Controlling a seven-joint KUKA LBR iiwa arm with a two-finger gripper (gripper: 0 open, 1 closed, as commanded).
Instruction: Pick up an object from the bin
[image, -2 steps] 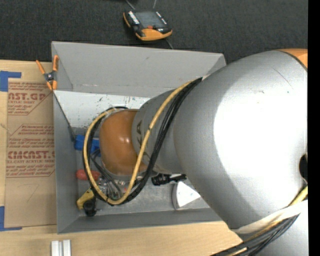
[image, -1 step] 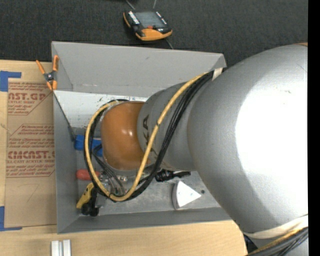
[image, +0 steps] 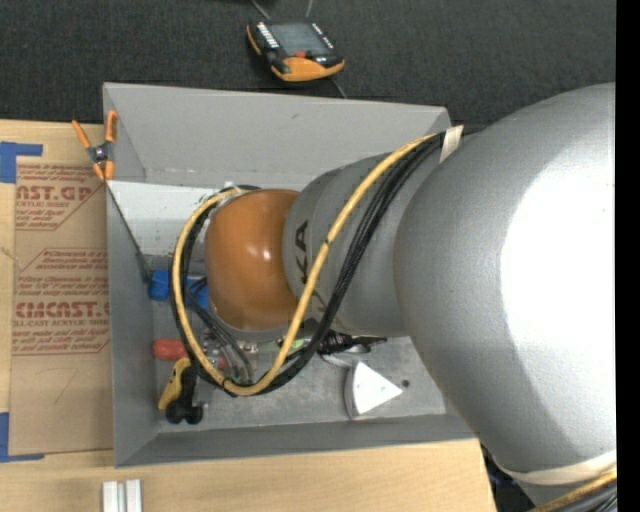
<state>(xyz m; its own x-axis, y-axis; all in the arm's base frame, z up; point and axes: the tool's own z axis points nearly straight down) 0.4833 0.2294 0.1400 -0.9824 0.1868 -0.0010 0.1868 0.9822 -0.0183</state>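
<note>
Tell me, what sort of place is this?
Probably a robotics lab or test bench: a large grey robot arm reaches into a grey metal bin holding small loose things, like a white triangular piece and a small red piece.

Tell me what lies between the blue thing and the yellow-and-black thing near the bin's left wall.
A small red thing lies between the blue thing and the yellow-and-black thing, in the camera view.
</note>
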